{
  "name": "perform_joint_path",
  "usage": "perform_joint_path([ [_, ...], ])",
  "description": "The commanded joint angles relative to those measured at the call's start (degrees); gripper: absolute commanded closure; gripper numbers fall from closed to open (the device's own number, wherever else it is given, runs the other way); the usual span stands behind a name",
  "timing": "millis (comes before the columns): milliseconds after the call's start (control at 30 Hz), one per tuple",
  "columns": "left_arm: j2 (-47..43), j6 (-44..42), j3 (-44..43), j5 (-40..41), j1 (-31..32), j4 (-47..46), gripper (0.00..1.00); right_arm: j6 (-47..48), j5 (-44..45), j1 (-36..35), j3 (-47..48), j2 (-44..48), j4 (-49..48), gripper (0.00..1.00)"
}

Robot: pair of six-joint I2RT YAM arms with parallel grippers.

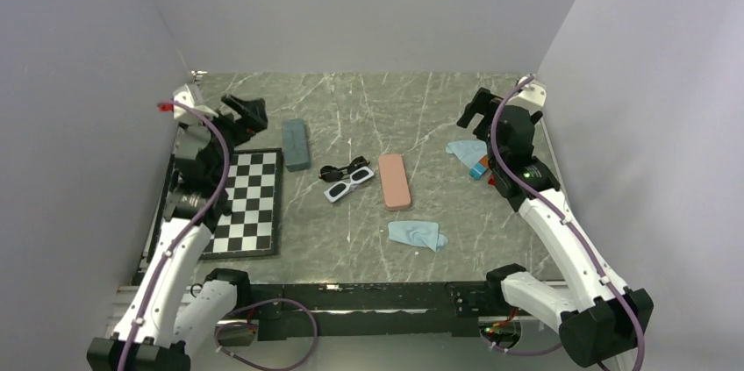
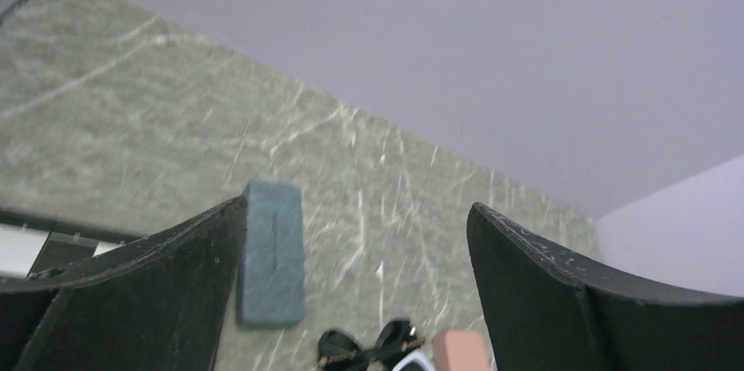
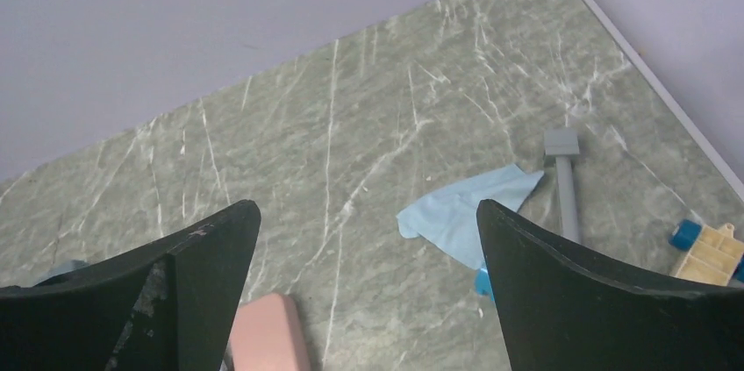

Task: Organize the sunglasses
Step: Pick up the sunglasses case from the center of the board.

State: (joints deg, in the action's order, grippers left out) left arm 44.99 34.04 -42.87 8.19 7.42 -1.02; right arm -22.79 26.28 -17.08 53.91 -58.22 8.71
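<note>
The black-framed sunglasses (image 1: 344, 168) and the white-framed sunglasses (image 1: 348, 184) lie side by side at the table's middle. The black pair also shows in the left wrist view (image 2: 367, 349), with a corner of the white pair (image 2: 416, 363) beside it. A slate-blue case (image 1: 296, 144) (image 2: 271, 253) lies to their left and a pink case (image 1: 394, 181) (image 2: 459, 352) (image 3: 268, 336) to their right. My left gripper (image 1: 248, 114) (image 2: 355, 239) is open and empty, raised at the far left. My right gripper (image 1: 476, 110) (image 3: 368, 231) is open and empty, raised at the far right.
A checkered board (image 1: 248, 203) lies at the left. One light blue cloth (image 1: 416, 234) lies near the front, another (image 1: 465, 153) (image 3: 463, 210) under the right arm. A grey tool (image 3: 564, 180), a blue-and-orange piece (image 1: 478, 169) and a yellow toy block (image 3: 713, 248) lie at the right.
</note>
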Motion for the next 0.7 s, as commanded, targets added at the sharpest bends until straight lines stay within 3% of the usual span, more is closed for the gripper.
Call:
perform_joint_path([
  [0,5.84,0.41,-11.81,0.49,-0.13,-3.86,0.01,-2.25,-1.75,0.03,0.96,2.66,5.27,0.00],
  [167,13.40,-0.58,-20.81,0.32,-0.15,8.22,0.01,-2.58,-12.18,0.01,-6.43,1.67,-5.19,0.00],
  [300,11.57,1.42,-13.80,-3.70,-0.13,8.49,0.01,0.24,-15.84,0.03,-8.56,-3.47,-11.59,0.00],
  [533,6.99,6.62,-9.17,-3.66,0.45,20.37,0.01,2.28,-23.06,-1.66,1.21,-19.66,-2.42,0.00],
  [667,3.28,5.84,-6.77,-1.54,1.74,23.03,0.01,6.27,-17.53,-6.88,4.37,-26.86,-1.07,0.00],
])
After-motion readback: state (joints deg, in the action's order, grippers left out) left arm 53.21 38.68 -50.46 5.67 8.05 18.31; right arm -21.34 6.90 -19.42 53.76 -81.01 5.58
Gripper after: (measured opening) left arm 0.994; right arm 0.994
